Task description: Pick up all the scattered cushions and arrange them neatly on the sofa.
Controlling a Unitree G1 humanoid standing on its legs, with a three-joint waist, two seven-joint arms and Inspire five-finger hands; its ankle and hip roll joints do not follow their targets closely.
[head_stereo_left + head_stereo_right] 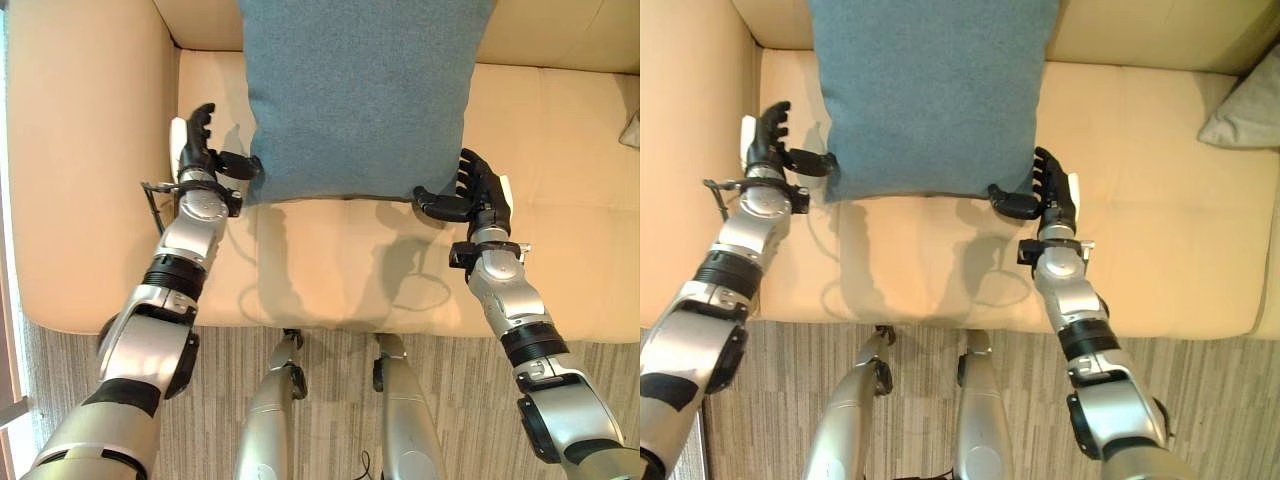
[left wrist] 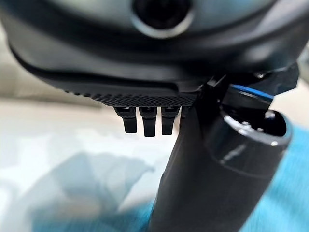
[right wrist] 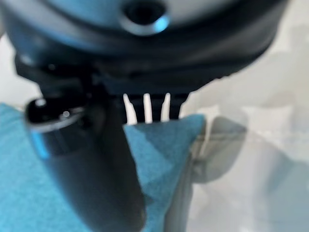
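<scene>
Blue cushion [image 1: 358, 95]: stands on the seat of the cream sofa [image 1: 560, 190], leaning on the backrest; lower corners flanked by both hands
Left robot hand [image 1: 200, 150]: just beside the lower left corner; fingers straight, relaxed; thumb reaching the cushion's edge
Right robot hand [image 1: 478, 190]: at the lower right corner; fingers extended; thumb touching the corner, nothing gripped
Grey cushion [image 1: 1245, 110]: far right of the seat, well apart
</scene>
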